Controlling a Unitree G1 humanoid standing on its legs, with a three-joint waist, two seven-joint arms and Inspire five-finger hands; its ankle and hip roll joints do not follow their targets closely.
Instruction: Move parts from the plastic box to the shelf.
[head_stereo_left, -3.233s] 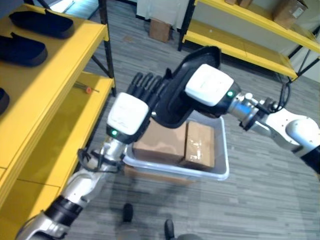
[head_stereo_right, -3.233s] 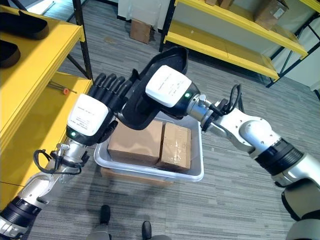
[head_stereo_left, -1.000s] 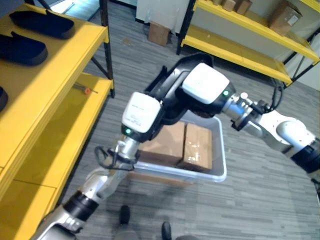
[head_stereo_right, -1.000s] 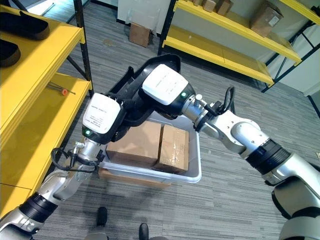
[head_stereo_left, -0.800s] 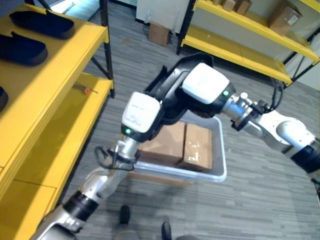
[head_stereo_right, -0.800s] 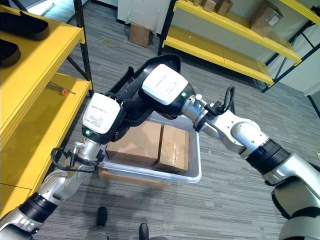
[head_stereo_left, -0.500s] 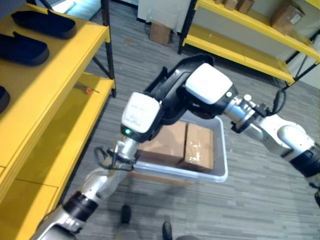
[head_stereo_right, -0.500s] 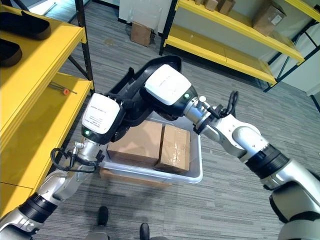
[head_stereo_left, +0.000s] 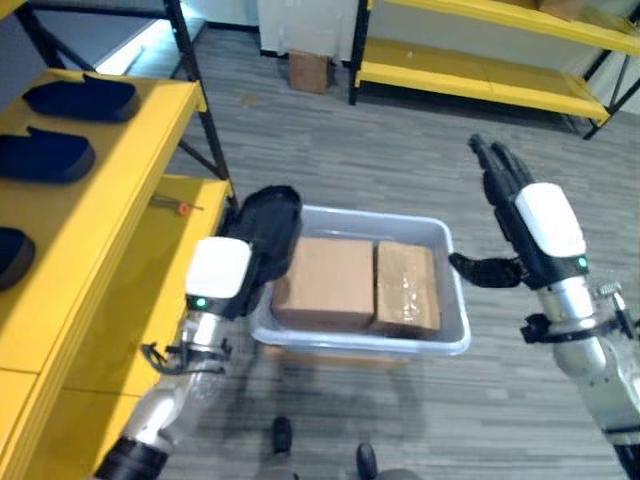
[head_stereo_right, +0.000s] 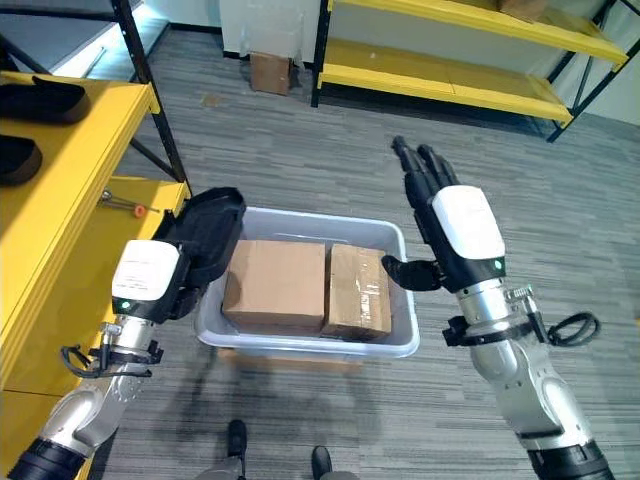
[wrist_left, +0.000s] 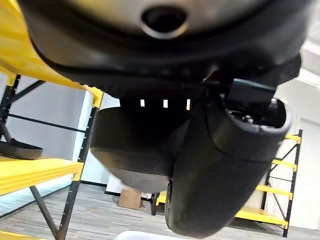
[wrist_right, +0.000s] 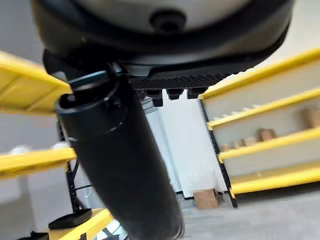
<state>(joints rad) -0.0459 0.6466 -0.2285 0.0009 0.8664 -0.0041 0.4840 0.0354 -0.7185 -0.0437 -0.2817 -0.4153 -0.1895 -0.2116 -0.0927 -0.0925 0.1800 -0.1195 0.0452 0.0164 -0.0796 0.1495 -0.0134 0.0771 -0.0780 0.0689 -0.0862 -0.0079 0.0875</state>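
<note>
On your left, the yellow shelf (head_stereo_left: 110, 210) already carries several dark parts (head_stereo_left: 45, 158) on a middle level, so that is where this load belongs. Below you on the floor, the plastic box (head_stereo_right: 310, 345) sits with two cardboard boxes (head_stereo_right: 276, 286) side by side inside. Your left hand (head_stereo_right: 150, 278) grips the black part (head_stereo_right: 208, 243) beside the box's shelf-side rim, thumb wrapped round it. Your right hand (head_stereo_right: 455, 235) is raised with fingers spread, holding nothing, clear of the box.
</note>
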